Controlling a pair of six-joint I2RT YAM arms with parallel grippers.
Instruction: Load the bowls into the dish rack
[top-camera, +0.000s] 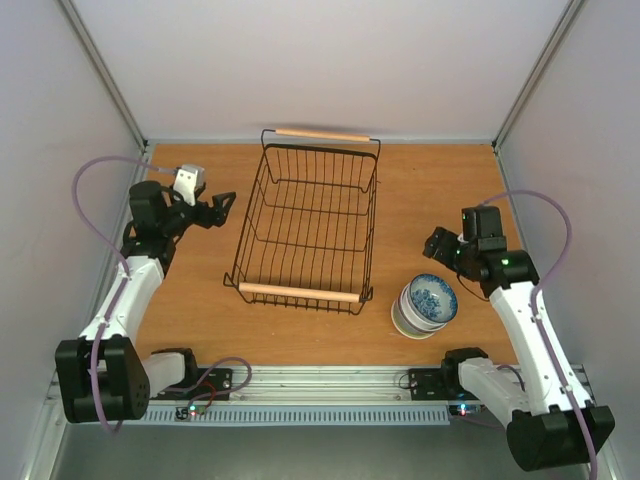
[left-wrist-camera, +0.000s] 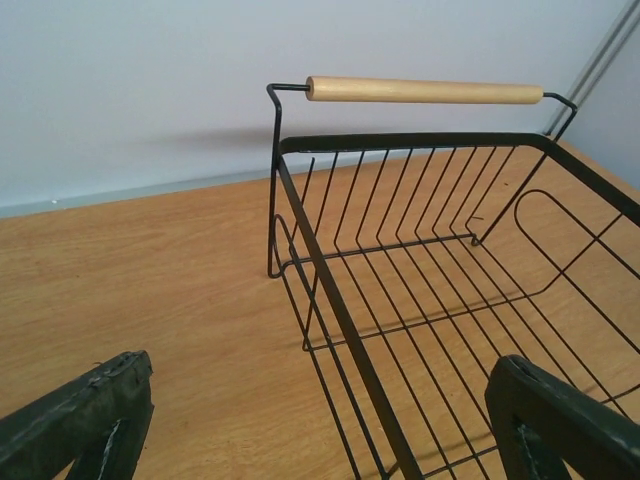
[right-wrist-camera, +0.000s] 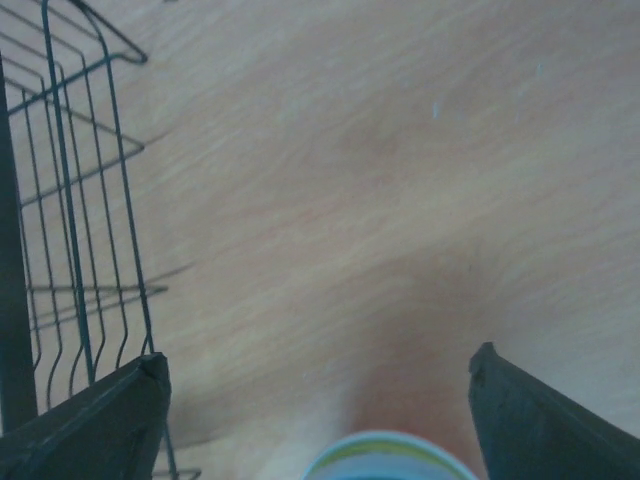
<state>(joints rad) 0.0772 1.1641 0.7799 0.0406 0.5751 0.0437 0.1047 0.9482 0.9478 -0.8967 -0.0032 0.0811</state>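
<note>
The black wire dish rack (top-camera: 252, 215) sits empty at the middle of the table (top-camera: 200, 300), with none of the bowls loaded yet. They wait as a nested stack of bowls (top-camera: 410, 318) just off the rack's near right corner, a white blue-patterned bowl (top-camera: 431, 297) on top and the ones beneath mostly hidden.

The right gripper (top-camera: 437, 246) hangs just beyond the stack, released and holding nothing. In the right wrist view its fingers (right-wrist-camera: 100, 420) stand wide apart, with only a sliver of bowl rim at the bottom edge. The left gripper (top-camera: 222, 208) is likewise spread and empty, poised beside the rack's left wall.

The likely trouble lies in the nesting. A pinch on the top bowl's rim may drag the bowl below up with it, or tip the whole stack if a finger lands on the outside of the pile rather than over one rim. Glazed ware held by a thin edge could also slip on the way across.

The rack's right wall stands between the stack and the rack floor, so a low carry would probably strike it and shove the light rack. The left gripper is close enough to snag the wires.
</note>
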